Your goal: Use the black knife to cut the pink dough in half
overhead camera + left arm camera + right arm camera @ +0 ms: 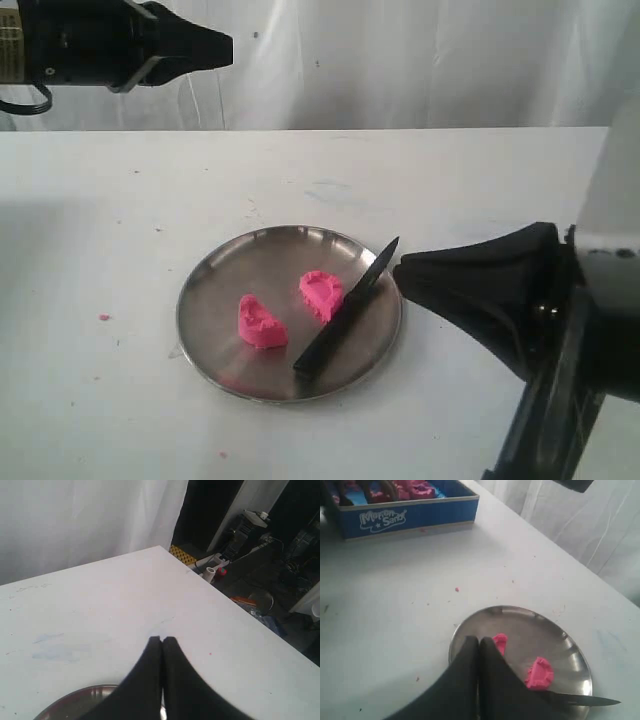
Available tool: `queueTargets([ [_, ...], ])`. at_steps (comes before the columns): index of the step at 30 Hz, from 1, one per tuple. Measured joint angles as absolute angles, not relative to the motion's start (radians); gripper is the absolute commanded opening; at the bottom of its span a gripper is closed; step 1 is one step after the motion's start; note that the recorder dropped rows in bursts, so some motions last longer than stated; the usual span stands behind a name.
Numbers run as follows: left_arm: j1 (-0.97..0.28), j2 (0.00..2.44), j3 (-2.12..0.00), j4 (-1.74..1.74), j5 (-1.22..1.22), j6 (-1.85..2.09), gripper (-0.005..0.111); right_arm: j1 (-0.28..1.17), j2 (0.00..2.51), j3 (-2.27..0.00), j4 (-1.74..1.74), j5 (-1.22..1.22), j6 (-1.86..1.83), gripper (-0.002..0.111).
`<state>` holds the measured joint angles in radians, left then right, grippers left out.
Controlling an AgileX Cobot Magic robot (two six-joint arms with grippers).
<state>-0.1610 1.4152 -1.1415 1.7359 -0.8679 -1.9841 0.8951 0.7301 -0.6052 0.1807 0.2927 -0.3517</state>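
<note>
Pink dough [539, 672] is found as two separate pieces on the steel plate [196, 282]: left half [262, 322] nearer the front rim, right half [322, 295] a little further back, with a clear gap between them. The cut is judged done

Black knife [348, 305] is laid flat on the plate, released, gripped by nothing. Its long axis is diagonal: handle end at the front rim, tip over the back-right rim. The right half lies just beside the blade, on its left. Contact or hairline gap cannot be told

Right gripper [400, 272] is clamped shut on nothing, with its tips held high above the table. Left gripper [226, 48] is likewise closed and empty, held high at back left, well apart from the plate

If the knife is to be lifted off, the right arm is clearly nearer, but only the tip end is faced. The handle lies at the far end of the axis, so the jaws would need opening and a reach toward the front rim would be called for
</note>
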Motion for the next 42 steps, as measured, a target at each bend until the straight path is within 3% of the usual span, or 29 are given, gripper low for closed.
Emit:
queueTargets([
  [6,-0.161,1.415,-1.141,1.736,-0.868,-1.984,0.0,0.864,0.624,-0.351,0.289,0.097,-0.352,0.0],
  [23,-0.161,1.415,-1.141,1.736,-0.867,-1.984,0.0,0.529,0.14,-0.062,0.416,0.376,-0.352,0.0],
  [42,-0.161,1.415,-1.141,1.736,-0.865,-1.984,0.0,0.519,0.007,-0.005,0.267,0.356,-0.257,0.0],
])
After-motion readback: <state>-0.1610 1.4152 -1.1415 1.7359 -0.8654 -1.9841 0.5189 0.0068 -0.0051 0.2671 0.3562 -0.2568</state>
